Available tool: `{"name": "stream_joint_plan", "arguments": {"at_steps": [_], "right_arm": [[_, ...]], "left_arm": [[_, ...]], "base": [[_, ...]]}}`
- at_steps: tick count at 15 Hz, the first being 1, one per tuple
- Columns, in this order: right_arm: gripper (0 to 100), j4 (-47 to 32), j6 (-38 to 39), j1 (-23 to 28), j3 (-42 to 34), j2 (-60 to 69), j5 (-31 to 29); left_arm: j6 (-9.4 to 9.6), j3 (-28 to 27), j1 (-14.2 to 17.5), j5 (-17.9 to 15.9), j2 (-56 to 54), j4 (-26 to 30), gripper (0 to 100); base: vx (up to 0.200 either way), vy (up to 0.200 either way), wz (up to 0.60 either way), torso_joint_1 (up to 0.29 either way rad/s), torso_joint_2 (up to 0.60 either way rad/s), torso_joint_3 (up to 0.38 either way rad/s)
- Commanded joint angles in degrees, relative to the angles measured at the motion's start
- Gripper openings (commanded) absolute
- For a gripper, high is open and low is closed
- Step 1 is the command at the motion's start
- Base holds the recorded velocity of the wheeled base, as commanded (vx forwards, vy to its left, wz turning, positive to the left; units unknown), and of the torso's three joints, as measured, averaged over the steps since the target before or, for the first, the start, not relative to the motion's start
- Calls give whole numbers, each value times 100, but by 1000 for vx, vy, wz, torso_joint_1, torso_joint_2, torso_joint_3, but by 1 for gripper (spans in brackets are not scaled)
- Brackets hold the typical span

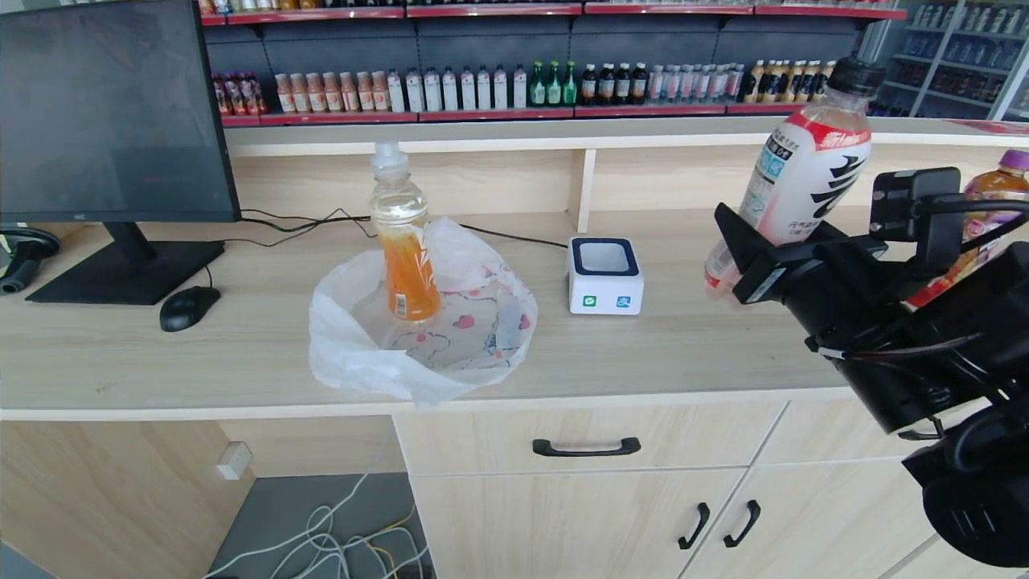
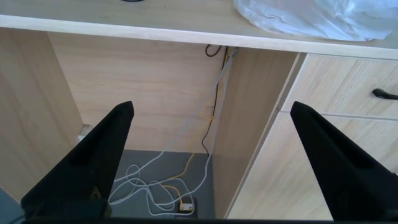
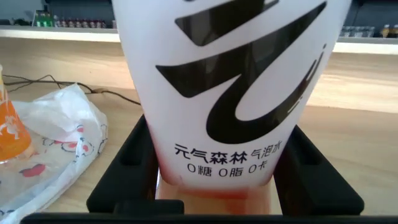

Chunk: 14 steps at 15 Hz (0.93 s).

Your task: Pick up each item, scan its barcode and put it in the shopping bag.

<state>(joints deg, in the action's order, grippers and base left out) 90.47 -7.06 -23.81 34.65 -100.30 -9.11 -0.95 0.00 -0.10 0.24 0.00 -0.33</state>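
My right gripper (image 1: 744,269) is shut on a white bottle (image 1: 796,173) with a black cap and pink drink, held tilted in the air above the counter, to the right of the scanner (image 1: 605,275). In the right wrist view the white bottle (image 3: 230,87) sits between the fingers (image 3: 127,165). An orange drink bottle (image 1: 402,241) stands upright inside the white shopping bag (image 1: 434,322) at the counter's middle. My left gripper (image 2: 208,158) hangs open below the counter edge, facing the opening under the counter, with nothing in it.
A monitor (image 1: 112,121) and a mouse (image 1: 188,307) stand at the counter's left, with cables behind. A purple-capped bottle (image 1: 993,193) stands at the far right behind my arm. Drawers (image 1: 587,446) lie under the counter; loose cables (image 2: 161,186) lie on the floor.
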Motion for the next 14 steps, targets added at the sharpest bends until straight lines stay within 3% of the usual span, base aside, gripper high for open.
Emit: {"name": "stream_joint_plan", "arguments": {"at_steps": [1,3,11,14], "right_arm": [[0,-47,3,8,157,-33,-3],[0,-47,3,17,148,-33,-3],[0,-47,11,-10,306,-174,-3],[0,-47,11,-10,306,-174,-3]], "left_arm": [[-2,0,1,2,0,7,100],[-2,0,1,2,0,7,100],[-2,0,1,2,0,7,100],[7,0,1,2,9,7,100]], "base": [[0,0,0,0,0,0],[0,0,0,0,0,0],[0,200,0,5,4,-1],[0,0,0,0,0,0]]}}
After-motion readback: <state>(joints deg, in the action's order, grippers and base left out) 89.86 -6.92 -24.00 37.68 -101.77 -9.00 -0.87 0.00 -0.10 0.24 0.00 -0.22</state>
